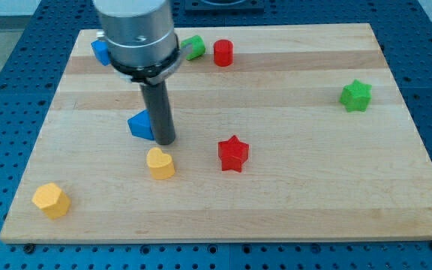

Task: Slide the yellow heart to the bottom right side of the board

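My tip (164, 142) stands just above smooth yellow heart (160, 163), beside blue triangle (141, 125).

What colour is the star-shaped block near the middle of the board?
Red: the star shows plainly in the camera view.

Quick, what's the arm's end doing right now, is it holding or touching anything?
No gripper here: my tip holds nothing.
It sits just right of the blue block, apparently touching it.
It is just above the yellow heart, with a small gap.

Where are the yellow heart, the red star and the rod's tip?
yellow heart (160, 163), camera view, top face.
red star (232, 152), camera view, centre of top face.
my tip (165, 142), camera view, rod's very end.
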`<state>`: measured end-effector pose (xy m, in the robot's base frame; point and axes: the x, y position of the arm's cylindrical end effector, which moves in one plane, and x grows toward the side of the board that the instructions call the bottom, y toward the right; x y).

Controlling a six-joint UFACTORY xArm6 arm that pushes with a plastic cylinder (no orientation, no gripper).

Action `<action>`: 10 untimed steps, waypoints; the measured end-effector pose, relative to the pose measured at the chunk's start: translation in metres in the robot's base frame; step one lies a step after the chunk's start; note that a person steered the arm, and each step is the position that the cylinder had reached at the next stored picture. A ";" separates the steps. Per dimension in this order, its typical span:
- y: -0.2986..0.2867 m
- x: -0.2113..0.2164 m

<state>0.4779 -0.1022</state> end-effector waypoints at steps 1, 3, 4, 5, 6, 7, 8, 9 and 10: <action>0.005 0.054; 0.014 0.079; 0.009 0.058; -0.020 0.061; -0.027 0.113; -0.027 0.133; -0.027 0.133; -0.015 0.123; 0.013 0.093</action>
<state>0.5705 -0.0893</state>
